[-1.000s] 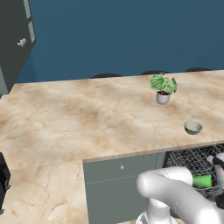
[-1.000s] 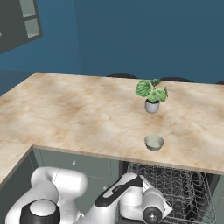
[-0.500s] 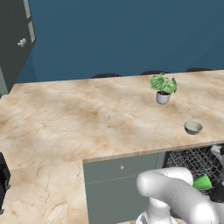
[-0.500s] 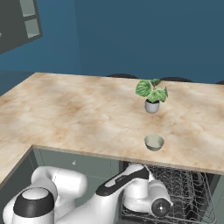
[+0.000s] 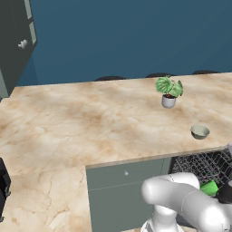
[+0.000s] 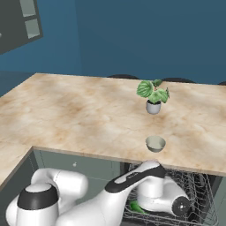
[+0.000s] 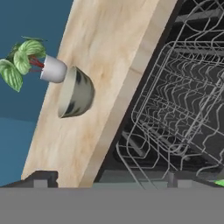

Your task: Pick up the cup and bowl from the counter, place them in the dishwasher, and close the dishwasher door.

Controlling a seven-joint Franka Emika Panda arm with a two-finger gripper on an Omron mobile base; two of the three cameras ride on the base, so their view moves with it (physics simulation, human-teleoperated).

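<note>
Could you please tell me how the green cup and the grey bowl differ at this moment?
The small bright green tapered cup already lies in the black wire dishwasher rack below the counter edge; the small round grey bowl stands on the beige marbled stone counter, near its front edge. The cup is plain green; the bowl is grey with a pale inside. Both are small.

Potted plant (image 5: 168, 93) with green leaves, dark wall cabinet (image 5: 16, 41) upper left, blue wall (image 5: 127, 36) behind

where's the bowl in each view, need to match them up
Left base view: bowl right of centre, near the counter's front edge.
Right base view: centre-right, near that edge.
Hand view: upper left, rolled sideways.
Shared landmark: potted plant just behind the bowl.
</note>
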